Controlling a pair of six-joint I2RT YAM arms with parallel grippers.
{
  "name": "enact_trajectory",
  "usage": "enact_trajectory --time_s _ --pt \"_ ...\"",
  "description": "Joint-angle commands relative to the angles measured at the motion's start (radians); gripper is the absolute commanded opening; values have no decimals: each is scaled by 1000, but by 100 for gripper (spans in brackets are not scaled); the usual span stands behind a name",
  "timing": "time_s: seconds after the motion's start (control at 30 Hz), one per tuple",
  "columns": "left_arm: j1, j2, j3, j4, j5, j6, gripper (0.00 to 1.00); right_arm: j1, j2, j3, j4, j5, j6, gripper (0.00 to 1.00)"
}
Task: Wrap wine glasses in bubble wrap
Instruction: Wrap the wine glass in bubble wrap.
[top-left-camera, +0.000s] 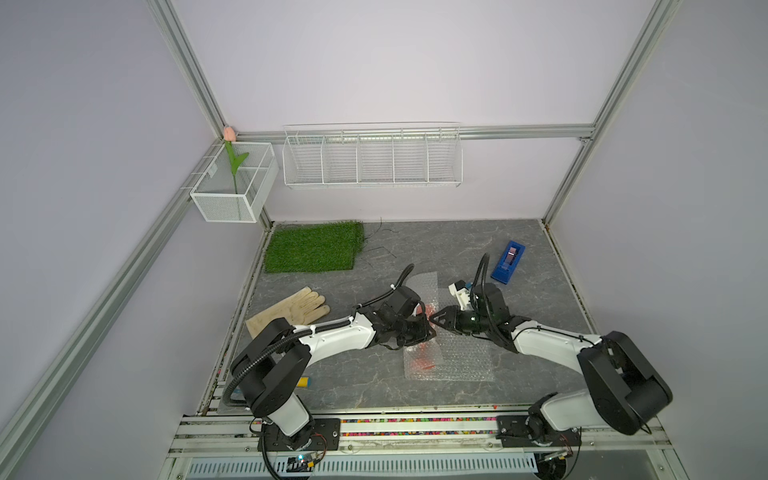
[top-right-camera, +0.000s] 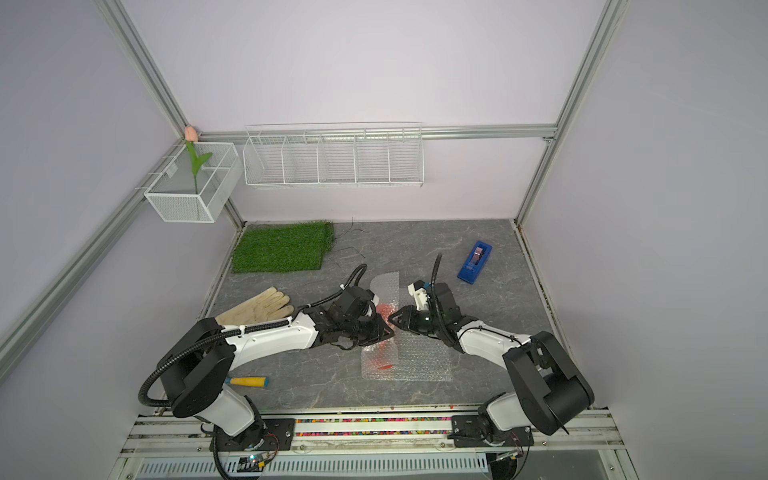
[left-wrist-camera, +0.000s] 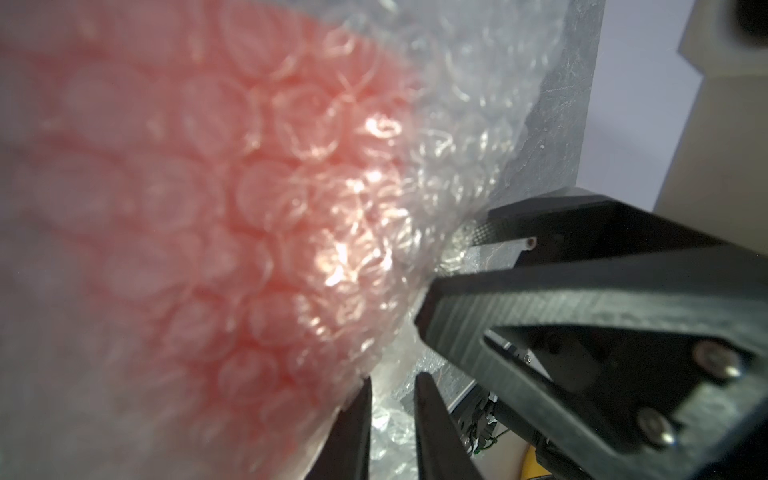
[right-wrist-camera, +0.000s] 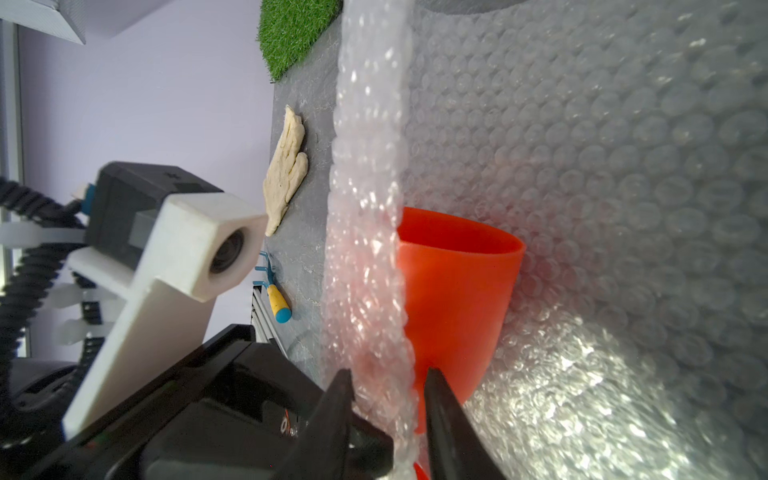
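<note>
Left gripper (left-wrist-camera: 390, 386): fingers still part open around a fold of the bubble wrap (top-left-camera: 457, 357), with red showing through the film.
Right gripper (right-wrist-camera: 388, 382): fingers stand close on either side of the raised wrap edge; whether they clamp it cannot be told.
Yellow-handled tool (top-right-camera: 247, 381): nearest the front, on the left side.
Goblet (right-wrist-camera: 457, 291): lying on the wrap between both grippers, partly under the fold.
Glove (top-left-camera: 291, 309): flat, left of the wrap.
Tape dispenser (top-left-camera: 508, 262): farther back, on the right.
Grass mat (top-left-camera: 313, 246): far left corner.
</note>
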Motion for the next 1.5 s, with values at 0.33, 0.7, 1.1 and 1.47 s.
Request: enact_trajectory --time_s 0.33,0.7,1.1,1.47 --pt "-8 -95 59 -47 -27 37 40 3 4 33 -105 17 -96 7" --pt "50 -288 28 -139 -169 167 72 3 25 40 -200 80 -164 7" --pt "158 -188 -37 -84 -159 270 92 4 86 39 -153 81 -163 7" --pt "169 -72 -63 22 -2 244 100 5 138 50 -111 77 -153 12"
